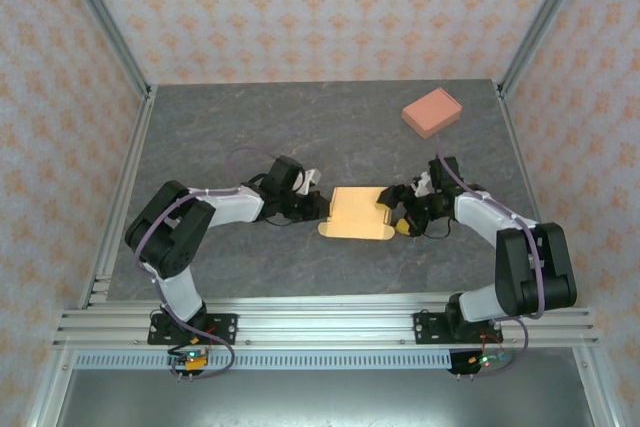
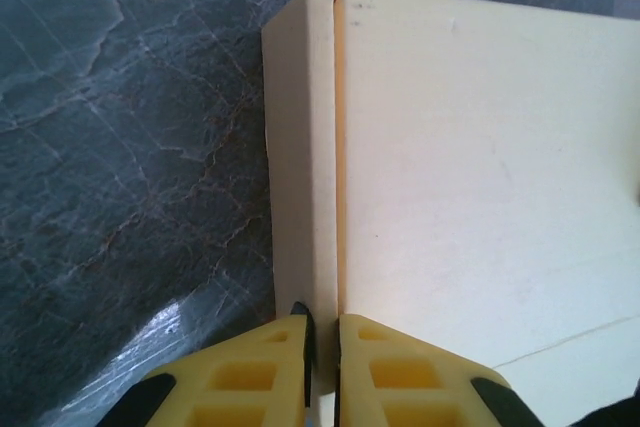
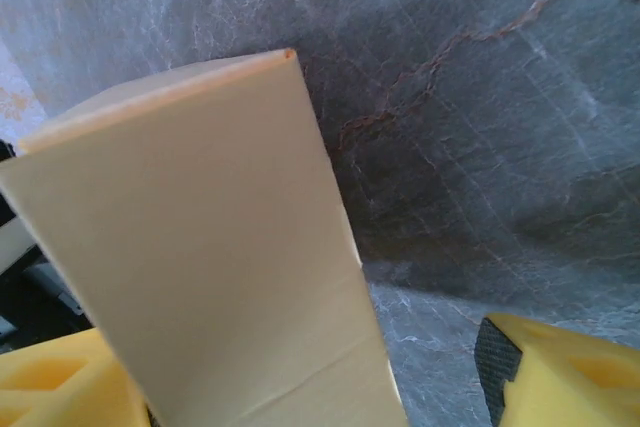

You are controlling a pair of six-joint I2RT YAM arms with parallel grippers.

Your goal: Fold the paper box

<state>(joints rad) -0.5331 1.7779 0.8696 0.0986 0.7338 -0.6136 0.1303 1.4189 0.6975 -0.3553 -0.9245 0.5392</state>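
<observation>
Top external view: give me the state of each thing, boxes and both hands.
pale yellow paper box: mostly folded, unfinished.
pink cardboard box: closed, far right, untouched.
left hand: shut on the paper box's left edge.
right hand: open, around its right flap.

One cream box (image 1: 355, 213), one pink box (image 1: 431, 112), two hands (image 1: 318, 209) (image 1: 400, 219)

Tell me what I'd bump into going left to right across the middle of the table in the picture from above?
left gripper → paper box → right gripper
</observation>
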